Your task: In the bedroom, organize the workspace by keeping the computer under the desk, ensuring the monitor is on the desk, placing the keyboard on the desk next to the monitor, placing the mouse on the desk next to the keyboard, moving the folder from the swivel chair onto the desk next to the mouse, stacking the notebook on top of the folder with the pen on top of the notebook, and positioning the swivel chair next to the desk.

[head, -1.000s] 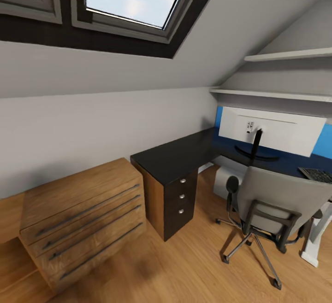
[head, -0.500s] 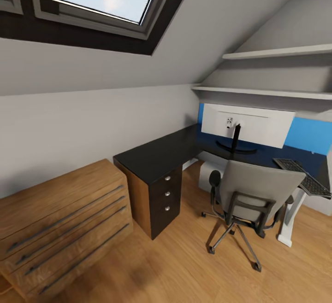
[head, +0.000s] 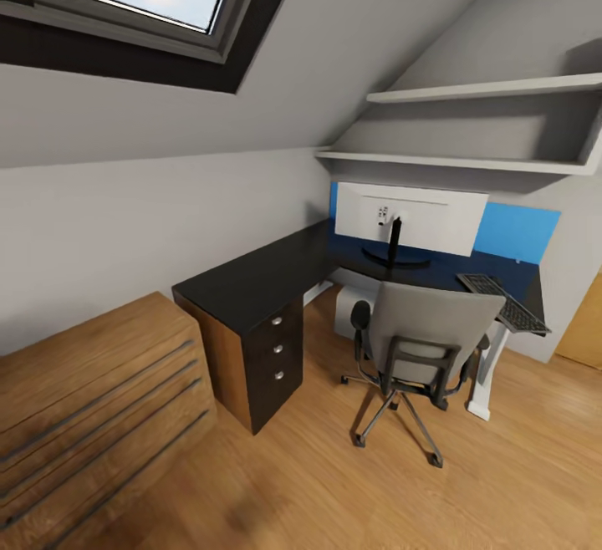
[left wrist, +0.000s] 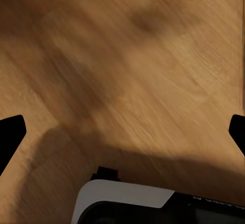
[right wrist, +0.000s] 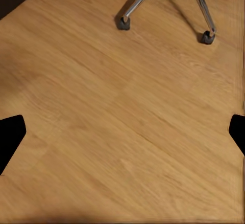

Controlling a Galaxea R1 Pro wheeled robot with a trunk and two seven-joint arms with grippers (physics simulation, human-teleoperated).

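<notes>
Floor (head: pixel 334 491) open before swivel chair (head: pixel 422 337)

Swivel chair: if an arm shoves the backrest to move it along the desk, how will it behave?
The swivel chair will probably roll easily: its castors sit on smooth wood floor. It may spin or veer rather than go straight, given the single centre post. A high push on the tall back could tip it slightly; lower seems safer.

Both grippers spread wide, pointing down

Left gripper (left wrist: pixel 122 132) has its dark fingertips (left wrist: pixel 10 134) at opposite edges of its wrist view, jaws parted; right gripper (right wrist: pixel 122 132) likewise, fingertips (right wrist: pixel 11 134) far apart; a pale rounded part, probably the robot's own body, sits beneath the left one.
</notes>
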